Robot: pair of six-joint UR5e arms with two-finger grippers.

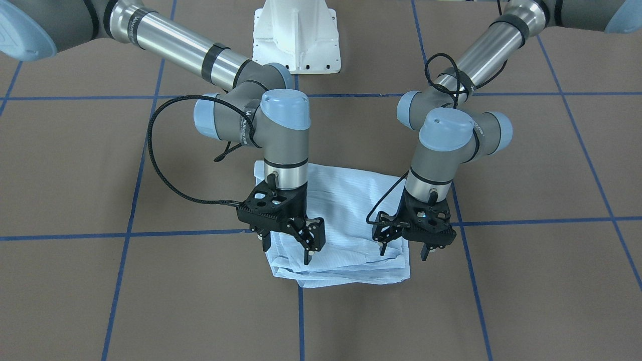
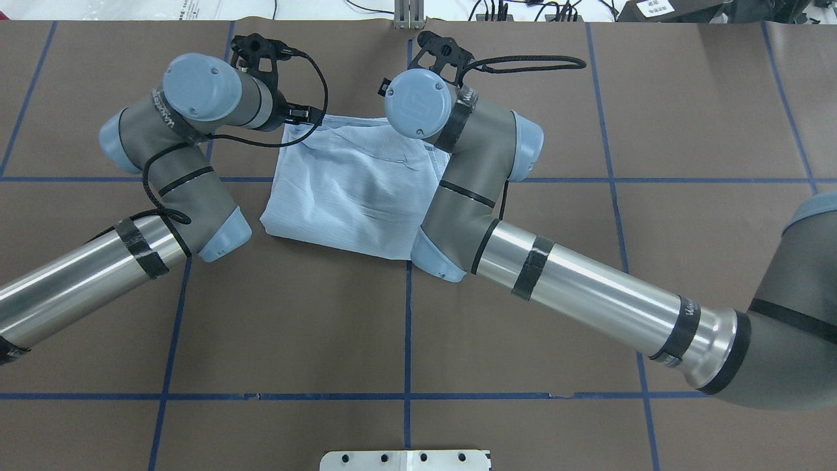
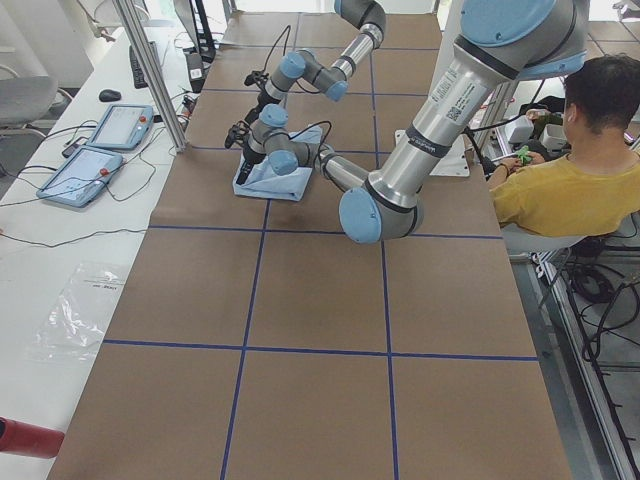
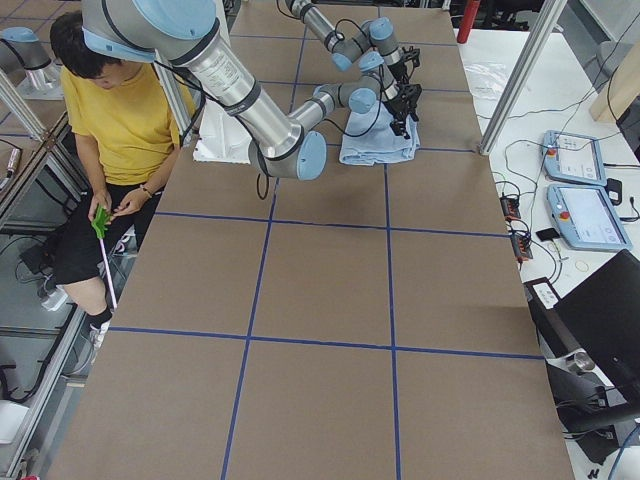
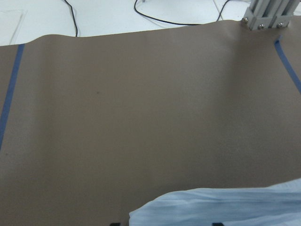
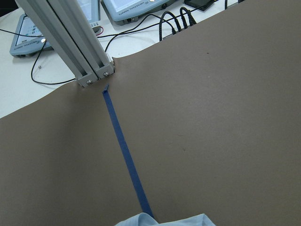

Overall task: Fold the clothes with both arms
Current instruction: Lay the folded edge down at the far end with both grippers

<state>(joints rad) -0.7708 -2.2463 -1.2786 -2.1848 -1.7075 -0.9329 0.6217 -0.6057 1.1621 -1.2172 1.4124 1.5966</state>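
The shirt (image 1: 346, 200) is lying as a compact folded bundle on the surface (image 1: 100, 175) just beneath the left hand (image 1: 403, 254) and right hand (image 1: 286, 253), both hovering open and empty, so folding is looking nearly finished, perhaps lacking a final tidy.

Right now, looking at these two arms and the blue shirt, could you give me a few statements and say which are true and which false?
1. The shirt lies folded in a compact bundle on the table. True.
2. The right gripper holds a sleeve high in the air. False: its fingers stand apart, and the whole shirt lies on the table.
3. The left gripper hangs by the shirt's edge farthest from the robot's base. True.
4. The seated person wears red. False: yellow.
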